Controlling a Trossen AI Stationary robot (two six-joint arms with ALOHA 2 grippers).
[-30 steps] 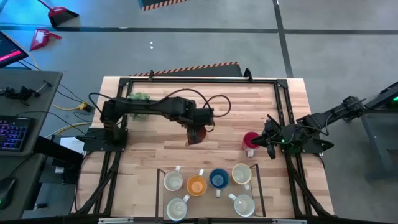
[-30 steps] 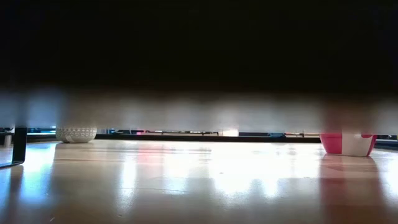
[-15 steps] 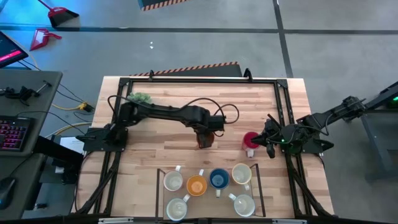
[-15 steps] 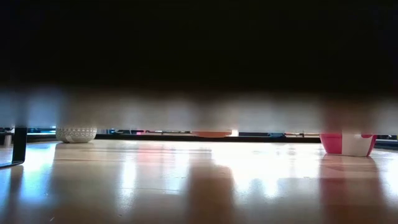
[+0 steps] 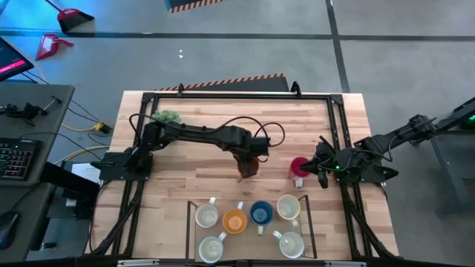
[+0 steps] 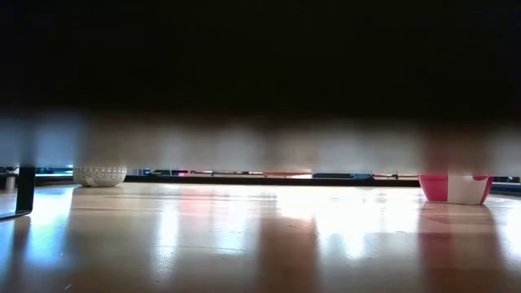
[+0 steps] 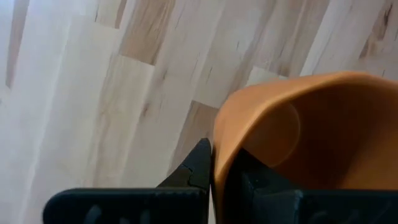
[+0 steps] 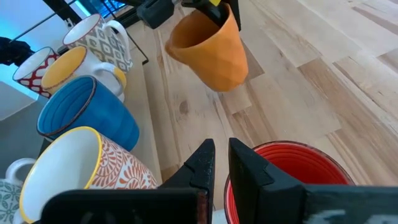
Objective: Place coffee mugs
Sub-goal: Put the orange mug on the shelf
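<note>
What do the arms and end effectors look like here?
Both arms are dark, jointed links. A black cable loops over the left arm; the right arm shows a small green light. Each end effector, left and right, has two dark, tapering fingers.

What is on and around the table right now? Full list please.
white mugs: four, white, near edge, inside black frame
blue mug: one, blue, same group
grouped orange mug: one, orange, same group
carried orange mug: one, orange, mid-table
red mug: one, red, right of centre
plant: one, green, far left corner
table: one, light wood
keyboard: one, dark, side desk
left tool: one, black, shut on carried orange mug's rim
right tool: one, black, nearly shut above red mug
</note>
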